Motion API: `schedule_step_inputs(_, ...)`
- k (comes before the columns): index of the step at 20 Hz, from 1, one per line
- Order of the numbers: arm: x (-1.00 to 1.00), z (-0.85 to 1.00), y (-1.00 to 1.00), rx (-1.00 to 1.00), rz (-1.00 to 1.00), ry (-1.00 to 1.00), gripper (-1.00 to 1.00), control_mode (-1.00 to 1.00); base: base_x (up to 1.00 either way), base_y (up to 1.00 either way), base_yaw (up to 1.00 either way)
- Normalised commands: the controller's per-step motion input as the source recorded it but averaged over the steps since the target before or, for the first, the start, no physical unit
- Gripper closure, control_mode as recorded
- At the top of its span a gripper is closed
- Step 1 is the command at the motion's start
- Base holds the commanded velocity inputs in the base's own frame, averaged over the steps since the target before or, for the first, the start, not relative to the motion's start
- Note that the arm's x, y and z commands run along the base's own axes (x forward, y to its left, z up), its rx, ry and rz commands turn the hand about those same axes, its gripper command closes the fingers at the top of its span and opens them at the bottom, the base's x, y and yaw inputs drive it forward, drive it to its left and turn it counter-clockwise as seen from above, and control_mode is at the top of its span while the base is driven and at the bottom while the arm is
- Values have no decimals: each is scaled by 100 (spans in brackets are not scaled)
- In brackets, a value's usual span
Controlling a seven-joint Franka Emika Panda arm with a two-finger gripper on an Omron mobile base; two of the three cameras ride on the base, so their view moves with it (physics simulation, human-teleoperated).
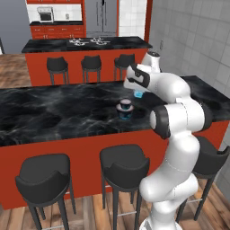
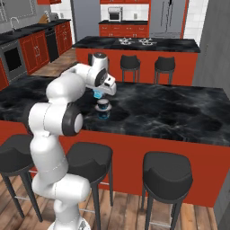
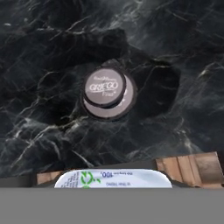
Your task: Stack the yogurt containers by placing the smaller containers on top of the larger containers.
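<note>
the tiny light-blue cup with a white printed top [image 3: 114, 178] is sitting pinched in the gripper [image 3: 114, 186], being carried for stacking. below and ahead of the gripper, the small dark cup with a pale pinkish lid [image 3: 103, 87] is already resting on the wide dark tub's pale lid [image 3: 124, 105], on the black marble counter [image 3: 52, 52].

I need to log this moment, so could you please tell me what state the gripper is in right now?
Gripper: closed on the small light-blue cup, held above the counter near the stacked dark containers.
</note>
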Motion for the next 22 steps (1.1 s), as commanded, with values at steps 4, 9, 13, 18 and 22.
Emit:
schedule_step_inputs(4, 32, -10, 2, 0, 0, 0, 100, -100, 0, 0, 0)
schedule_step_inputs(9, 19, -4, 3, 0, 0, 2, 100, -100, 0, 0, 0)
schedule_step_inputs(13, 16, -9, 6, 0, 0, 3, 100, -100, 0, 0, 0)
schedule_step_inputs(18, 23, -18, 8, -1, 0, 2, 100, -100, 0, 0, 0)
schedule_step_inputs(22, 18, -13, 3, 0, 0, 1, 100, -100, 0, 0, 0)
